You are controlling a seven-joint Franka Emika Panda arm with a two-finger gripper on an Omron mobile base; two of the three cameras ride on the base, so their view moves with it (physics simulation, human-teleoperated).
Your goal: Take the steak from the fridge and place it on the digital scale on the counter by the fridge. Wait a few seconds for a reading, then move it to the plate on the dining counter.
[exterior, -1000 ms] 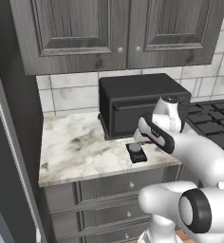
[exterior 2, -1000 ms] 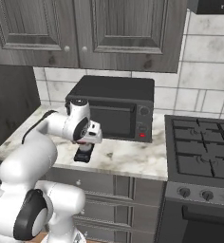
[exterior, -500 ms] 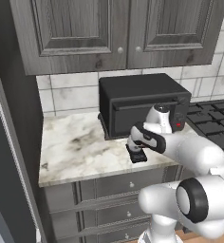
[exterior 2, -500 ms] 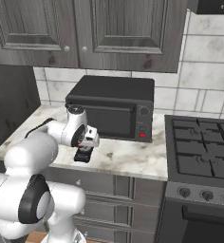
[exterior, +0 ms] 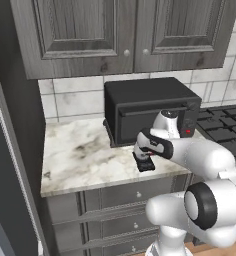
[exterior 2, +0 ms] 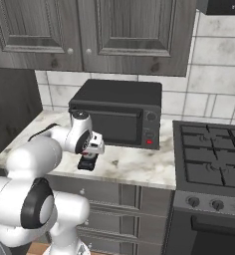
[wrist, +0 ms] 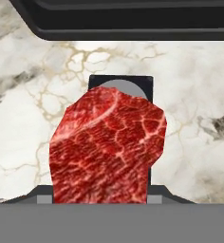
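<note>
Red, marbled steak (wrist: 107, 149) is filling my clenched gripper (exterior: 144, 154); I am holding it directly above the digital scale (wrist: 121, 85), its long axis running toward the toaster oven (exterior: 149, 106) just beyond the scale on the counter (exterior: 85, 155).

No readable text, labels or numbers anywhere (toaster oven (exterior 2: 117, 113) controls blurred).

Red steak (wrist: 107, 149) over black digital scale (wrist: 121, 83), marble counter (exterior: 85, 155)
</note>
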